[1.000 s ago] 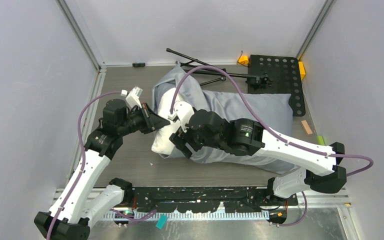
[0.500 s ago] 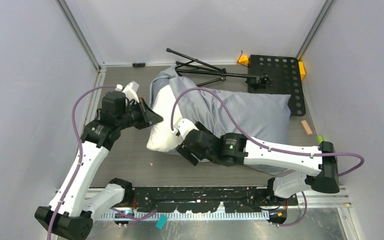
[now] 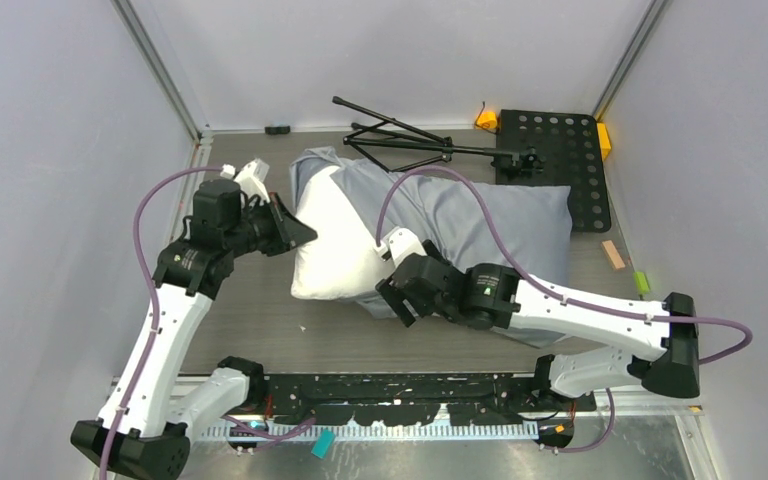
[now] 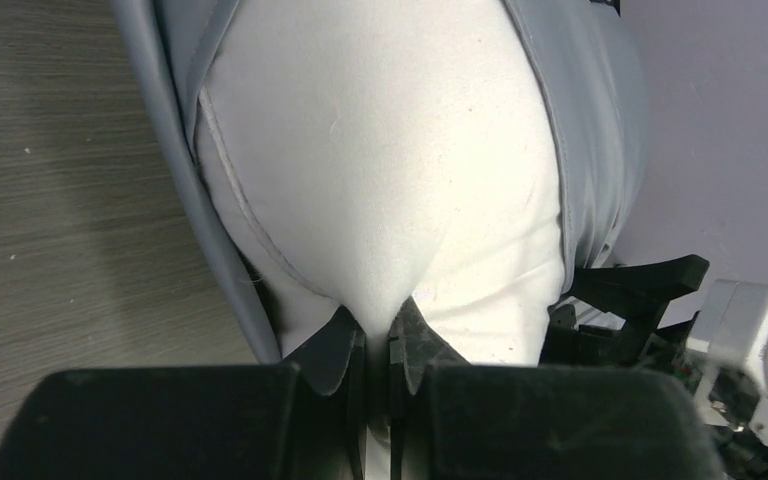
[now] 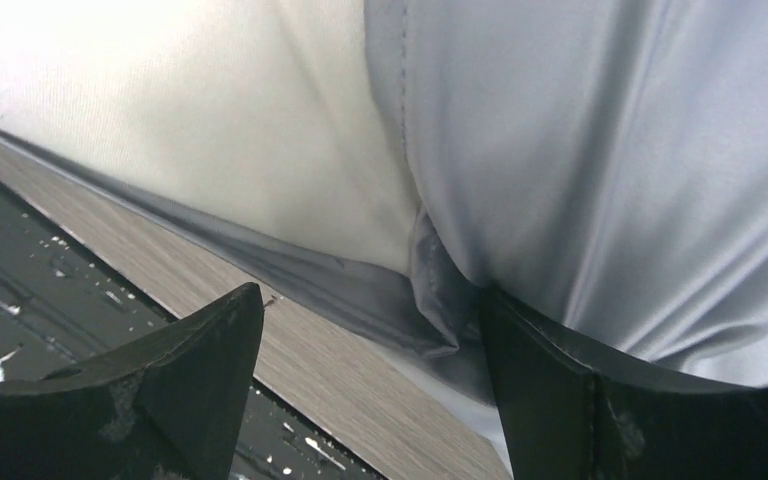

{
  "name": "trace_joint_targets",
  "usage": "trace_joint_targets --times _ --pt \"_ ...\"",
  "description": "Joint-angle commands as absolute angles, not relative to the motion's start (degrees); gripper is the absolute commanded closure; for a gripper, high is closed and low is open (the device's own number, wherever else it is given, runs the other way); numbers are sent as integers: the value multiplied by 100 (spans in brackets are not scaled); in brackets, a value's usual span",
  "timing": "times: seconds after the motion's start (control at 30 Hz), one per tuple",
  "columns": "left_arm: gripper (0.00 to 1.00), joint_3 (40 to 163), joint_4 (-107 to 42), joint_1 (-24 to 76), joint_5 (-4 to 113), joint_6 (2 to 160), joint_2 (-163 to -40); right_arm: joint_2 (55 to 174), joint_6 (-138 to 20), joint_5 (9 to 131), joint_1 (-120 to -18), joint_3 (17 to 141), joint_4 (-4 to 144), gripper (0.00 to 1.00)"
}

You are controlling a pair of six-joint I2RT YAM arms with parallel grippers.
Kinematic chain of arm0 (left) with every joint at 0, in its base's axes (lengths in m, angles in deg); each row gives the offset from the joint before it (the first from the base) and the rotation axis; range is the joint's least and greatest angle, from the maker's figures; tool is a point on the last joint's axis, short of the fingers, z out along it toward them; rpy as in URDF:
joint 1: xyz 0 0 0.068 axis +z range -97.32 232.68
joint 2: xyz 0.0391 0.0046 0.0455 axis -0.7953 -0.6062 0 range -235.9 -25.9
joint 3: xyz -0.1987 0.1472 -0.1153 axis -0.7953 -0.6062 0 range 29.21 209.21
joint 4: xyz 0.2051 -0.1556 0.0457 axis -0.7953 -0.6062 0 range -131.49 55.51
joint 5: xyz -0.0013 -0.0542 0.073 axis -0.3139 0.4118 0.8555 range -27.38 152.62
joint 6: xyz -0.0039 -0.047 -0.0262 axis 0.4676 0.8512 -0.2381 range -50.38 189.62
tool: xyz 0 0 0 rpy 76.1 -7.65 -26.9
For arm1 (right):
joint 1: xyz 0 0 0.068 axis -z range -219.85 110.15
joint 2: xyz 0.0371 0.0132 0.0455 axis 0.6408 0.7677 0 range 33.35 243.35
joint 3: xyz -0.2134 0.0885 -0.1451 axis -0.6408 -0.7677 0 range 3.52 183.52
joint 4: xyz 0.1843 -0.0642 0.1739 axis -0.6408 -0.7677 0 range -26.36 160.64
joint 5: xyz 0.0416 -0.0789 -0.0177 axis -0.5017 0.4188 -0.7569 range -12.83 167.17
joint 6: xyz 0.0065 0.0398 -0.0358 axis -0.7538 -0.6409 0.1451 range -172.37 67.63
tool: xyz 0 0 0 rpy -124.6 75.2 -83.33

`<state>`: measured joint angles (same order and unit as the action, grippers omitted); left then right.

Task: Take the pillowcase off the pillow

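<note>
- The pillowcase (image 3: 490,215) covers the right part of the pillow (image 3: 335,245) and is bunched back from the left end. Both lie in the middle of the wood-grain surface (image 3: 260,325).
- The pillow's white left end pokes out bare from the case's mouth.
- My left hand (image 4: 375,345) is pinched tight on a fold of that white fabric at the bare end.
- My right hand (image 3: 392,300) is spread wide at the near edge, where the grey hem meets the white. One finger is against the grey cloth, and it's gripping nothing.
- At the far side there's a folded black stand (image 3: 400,140) and a black perforated plate (image 3: 560,150).
</note>
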<state>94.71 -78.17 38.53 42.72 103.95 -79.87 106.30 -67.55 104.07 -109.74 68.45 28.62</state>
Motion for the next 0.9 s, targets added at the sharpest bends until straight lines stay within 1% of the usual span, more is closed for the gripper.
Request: trace_joint_targets --times 0.0,0.17,0.33,0.53,0.7,0.87 --pt "100 9320 -6672 4029 3956 10466 -7661 10272 -6785 10225 -10833 7267 2015 16" --pt "100 8824 -6064 4029 3321 10859 -7536 10330 -6213 10185 -10836 7922 2373 17" --pt "100 8382 -5806 4016 3035 11167 -7538 10715 -5769 10233 -10829 8777 2590 17" --pt "100 7736 -5586 3860 2905 11467 -7444 11053 -5917 10085 -10571 9495 2731 17" --pt "100 7469 -5551 3361 2971 11515 -7302 11189 -6245 9859 -10228 9611 2786 17" --pt "100 7361 -5428 2463 3268 11354 -7266 11245 -6649 10176 -9794 9518 2784 17"
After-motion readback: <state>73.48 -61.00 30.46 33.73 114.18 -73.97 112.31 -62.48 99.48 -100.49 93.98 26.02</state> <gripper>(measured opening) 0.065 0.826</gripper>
